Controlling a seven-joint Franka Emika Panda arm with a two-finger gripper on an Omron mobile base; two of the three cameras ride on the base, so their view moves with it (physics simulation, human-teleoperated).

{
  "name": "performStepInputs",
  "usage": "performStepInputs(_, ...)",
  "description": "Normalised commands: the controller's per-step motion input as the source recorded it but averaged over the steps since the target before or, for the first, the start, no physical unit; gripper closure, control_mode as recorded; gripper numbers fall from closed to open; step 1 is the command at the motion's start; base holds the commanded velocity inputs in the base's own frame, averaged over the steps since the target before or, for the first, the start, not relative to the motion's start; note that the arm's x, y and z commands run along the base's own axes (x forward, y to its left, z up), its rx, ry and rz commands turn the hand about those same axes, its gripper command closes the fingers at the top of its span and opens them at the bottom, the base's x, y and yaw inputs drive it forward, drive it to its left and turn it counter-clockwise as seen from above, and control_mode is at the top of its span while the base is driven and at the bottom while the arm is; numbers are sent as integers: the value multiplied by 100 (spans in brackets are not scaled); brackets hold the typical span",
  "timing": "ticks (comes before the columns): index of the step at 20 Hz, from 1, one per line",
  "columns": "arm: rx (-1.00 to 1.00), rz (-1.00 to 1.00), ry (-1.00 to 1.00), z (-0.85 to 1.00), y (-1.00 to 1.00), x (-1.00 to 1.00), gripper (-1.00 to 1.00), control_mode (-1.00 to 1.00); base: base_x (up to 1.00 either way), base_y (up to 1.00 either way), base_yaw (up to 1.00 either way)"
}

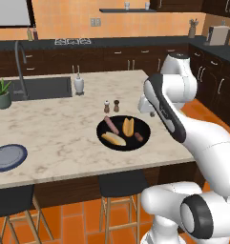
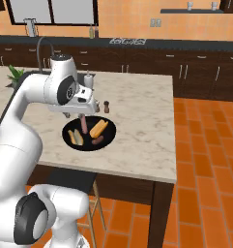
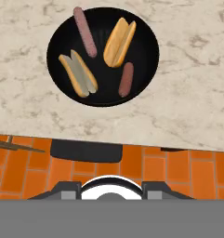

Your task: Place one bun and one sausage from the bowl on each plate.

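Observation:
The wide black bowl (image 1: 146, 127) sits near the counter's front right edge. It holds two golden buns (image 3: 119, 42) (image 3: 78, 73) and two reddish-brown sausages (image 3: 85, 38) (image 3: 126, 79), all lying loose. My gripper (image 1: 151, 113) hangs above the bowl's right rim, pointing down, and holds nothing. From the right base view the gripper (image 2: 68, 115) is over the bowl's (image 2: 108, 133) left side. Its fingers show at the bottom of the hand view; they stand wide apart. A dark blue-grey plate (image 1: 6, 157) lies at the counter's front left, far from the bowl.
Salt and pepper shakers (image 1: 111, 106) stand just behind the bowl. A white soap dispenser (image 1: 78, 84), a sink (image 1: 40, 88) with a faucet and a potted plant (image 1: 1, 93) are at the back left. Dark stools (image 1: 121, 183) stand below the counter's front edge.

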Motion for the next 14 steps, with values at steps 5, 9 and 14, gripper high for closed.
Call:
performStepInputs(5,-2,-2,1,-53,-14,27,-100,-100,0,0,0)
performStepInputs(9,-1,-13,0,-48,-1,82,-100,-100,0,0,0)
performStepInputs(14,0,-17,0,-45,4,90,-100,-100,0,0,0)
